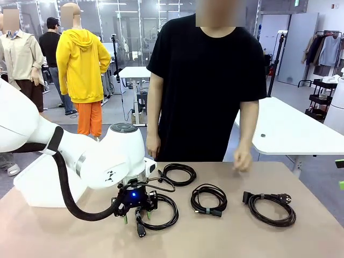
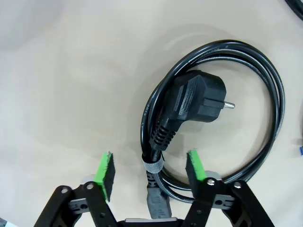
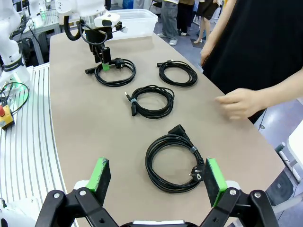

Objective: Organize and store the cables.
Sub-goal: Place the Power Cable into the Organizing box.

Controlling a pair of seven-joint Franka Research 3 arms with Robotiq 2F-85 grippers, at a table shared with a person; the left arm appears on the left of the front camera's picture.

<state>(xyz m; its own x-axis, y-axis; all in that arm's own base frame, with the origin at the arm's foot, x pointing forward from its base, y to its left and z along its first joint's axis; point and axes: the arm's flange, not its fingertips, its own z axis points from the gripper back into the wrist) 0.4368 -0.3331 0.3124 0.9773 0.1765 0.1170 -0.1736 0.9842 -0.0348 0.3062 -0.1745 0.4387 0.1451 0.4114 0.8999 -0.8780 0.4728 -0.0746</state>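
Observation:
Several coiled black cables lie on the tan table [image 1: 301, 236]. My left gripper [image 1: 136, 212] is down over the nearest-left cable [image 1: 167, 215]. In the left wrist view its green pads [image 2: 105, 172] stand apart, open, either side of the tied neck of that cable [image 2: 265, 71], just below the black plug [image 2: 196, 97]. The other cables lie at the back middle [image 1: 179, 174], centre [image 1: 209, 200] and right [image 1: 270, 207]. My right gripper [image 3: 156, 177] hovers open above the table, holding nothing, off to the side of the closest cable [image 3: 150, 163].
A person in a black shirt stands at the far side, one hand [image 1: 243, 160] hovering over the table edge. A white plastic bin [image 3: 137, 21] sits at the table's end beyond my left arm. Another table [image 1: 290, 129] stands behind at right.

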